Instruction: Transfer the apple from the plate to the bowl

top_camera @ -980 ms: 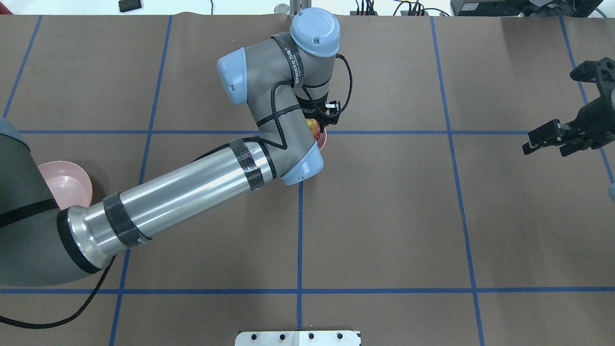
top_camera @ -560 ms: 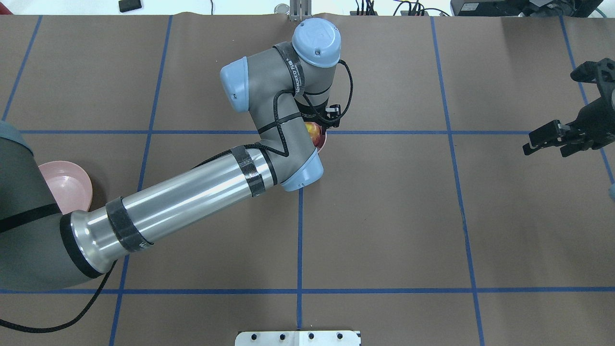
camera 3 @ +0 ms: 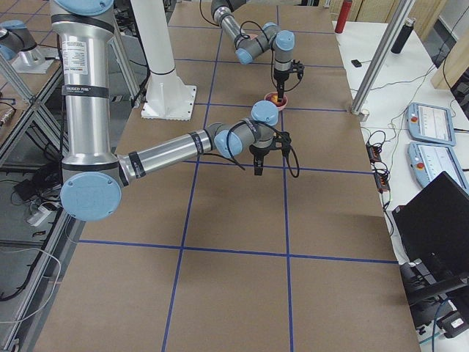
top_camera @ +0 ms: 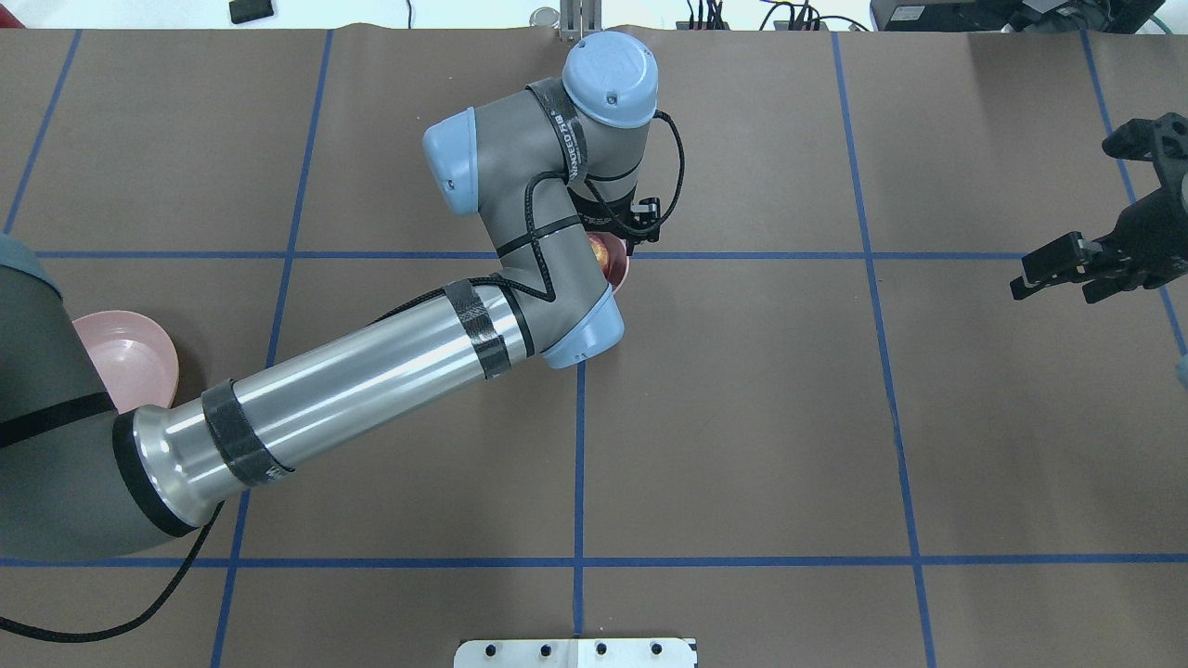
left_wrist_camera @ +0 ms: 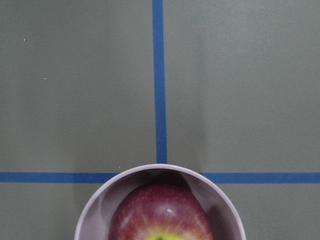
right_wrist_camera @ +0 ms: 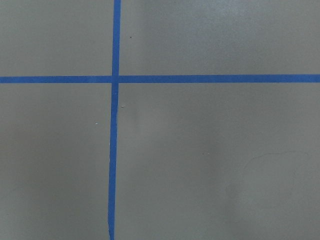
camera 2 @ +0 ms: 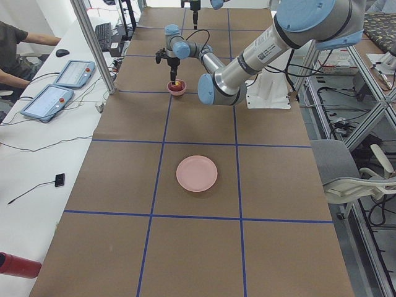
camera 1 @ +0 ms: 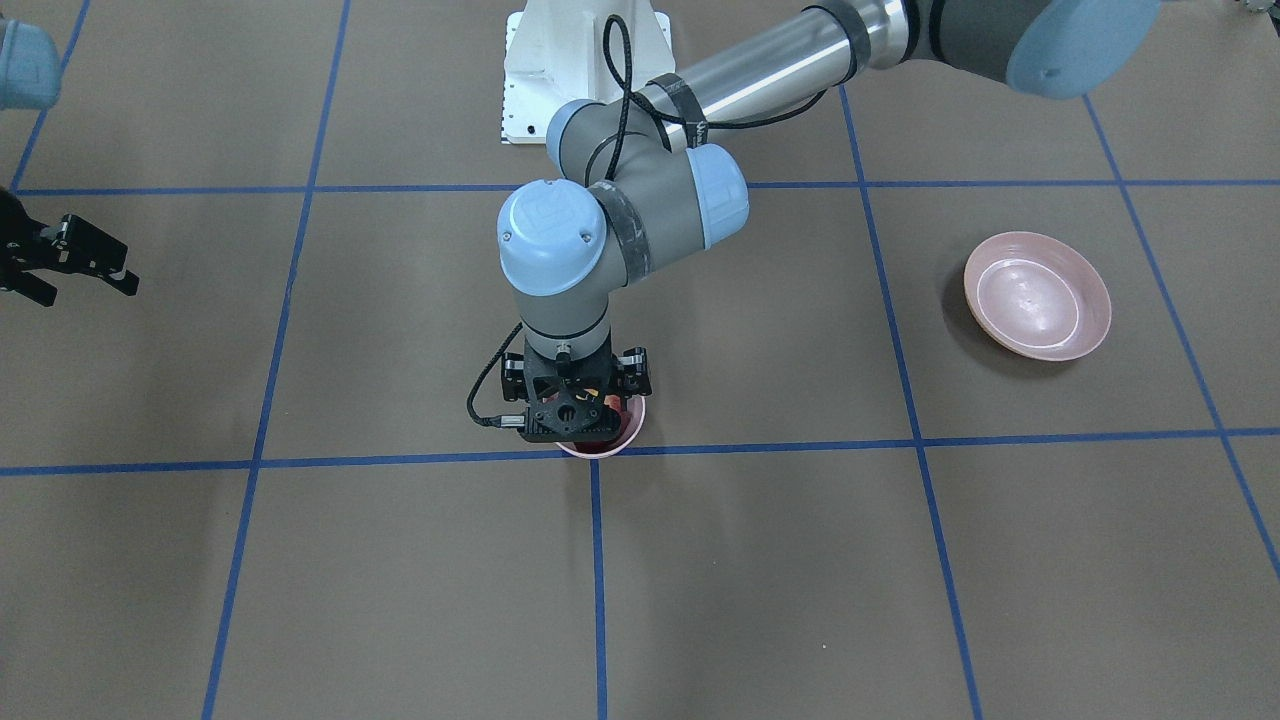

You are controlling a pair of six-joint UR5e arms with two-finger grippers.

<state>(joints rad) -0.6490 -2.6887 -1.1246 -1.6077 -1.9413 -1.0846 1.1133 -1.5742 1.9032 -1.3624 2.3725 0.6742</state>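
Note:
The dark red apple (left_wrist_camera: pixel 160 210) with its yellow stem patch sits inside the small deep pink bowl (left_wrist_camera: pixel 100 200) at a blue tape crossing mid-table. Both also show in the overhead view, the apple (top_camera: pixel 610 255) and the bowl (top_camera: pixel 625 274), mostly hidden by the left wrist. My left gripper (camera 1: pixel 585 420) points straight down into the bowl with its jaws spread wide around the apple; I cannot tell whether it still grips. The wide shallow pink plate (camera 1: pixel 1095 320) lies empty, far towards my left. My right gripper (top_camera: pixel 1053 283) is open and empty over the right part of the table.
Brown paper with a blue tape grid covers the table. My left arm's long silver forearm (top_camera: pixel 353 380) stretches low from the plate side to the bowl. The white robot base (camera 1: pixel 580 60) stands at the near edge. Operator tablets (camera 2: pixel 55 93) lie beyond the table's far side.
My left wrist shifted slightly over the bowl, and the apple now shows lower and darker, with less of its yellow patch in view. The right arm has not moved.

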